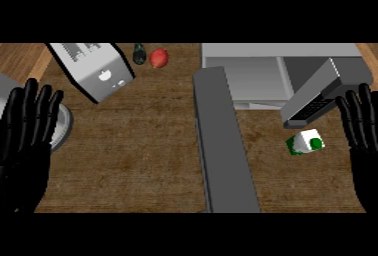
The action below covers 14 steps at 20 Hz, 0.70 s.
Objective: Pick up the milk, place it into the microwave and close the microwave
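Milk untouched on the counter — both hands open

The milk point(305, 142), a small white-and-green carton, sits on the wooden counter point(133, 160) just in front of the microwave point(251, 70), to the right of its open door point(314, 95). The right hand point(362, 125) rests just to the carton's right, fingers straight, holding nothing; the left hand point(28, 125) is well away across the counter, equally released. The carton looks light and stiff-sided, probably a little slick and easy to tip — a grip across two opposite flat faces at mid-height seems safest.
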### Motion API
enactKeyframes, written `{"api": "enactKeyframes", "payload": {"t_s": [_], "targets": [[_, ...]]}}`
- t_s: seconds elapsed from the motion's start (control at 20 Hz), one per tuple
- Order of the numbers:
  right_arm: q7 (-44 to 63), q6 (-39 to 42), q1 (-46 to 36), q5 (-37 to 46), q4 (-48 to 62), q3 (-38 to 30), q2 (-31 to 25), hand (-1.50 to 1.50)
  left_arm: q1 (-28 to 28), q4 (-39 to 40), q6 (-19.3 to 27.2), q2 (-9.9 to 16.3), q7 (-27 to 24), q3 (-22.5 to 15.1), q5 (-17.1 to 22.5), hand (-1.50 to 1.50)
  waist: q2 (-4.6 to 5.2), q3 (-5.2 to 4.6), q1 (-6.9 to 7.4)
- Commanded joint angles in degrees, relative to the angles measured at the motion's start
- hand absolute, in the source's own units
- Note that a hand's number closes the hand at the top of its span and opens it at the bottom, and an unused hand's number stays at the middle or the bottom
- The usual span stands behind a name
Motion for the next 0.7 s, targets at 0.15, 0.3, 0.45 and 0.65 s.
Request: {"api": "enactKeyframes", "payload": {"t_s": [0.15, 0.3, 0.45, 0.65], "targets": [[-4.21, 8.74, 1.26, -12.38, 1.9, -11.92, -6.35, -1.5, 4.82, -1.91, 2.49, -3.13, 1.74, -3.52, -3.48, -1.5, -1.34, -0.45, -0.22], [-1.01, 12.66, 3.84, -16.02, 4.71, -10.4, -7.47, -1.5, 5.86, 3.7, 9.71, -4.94, 2.42, -4.02, 6.65, -1.5, -1.23, -0.56, -0.48], [-4.36, 17.54, 8.68, -18.5, 5.58, -13.04, -8.99, -1.5, 9.98, 4.68, 10.57, -5.01, -2.2, -6.28, 7.21, -1.5, -1.33, -0.49, -0.48], [-7.0, 19.17, 10.61, -18.36, 7.03, -14.33, -6.92, -1.5, 18.32, 1.16, 9.6, -5.04, -6.31, -10.48, 7.88, -1.5, -1.35, -0.49, -0.15]]}}
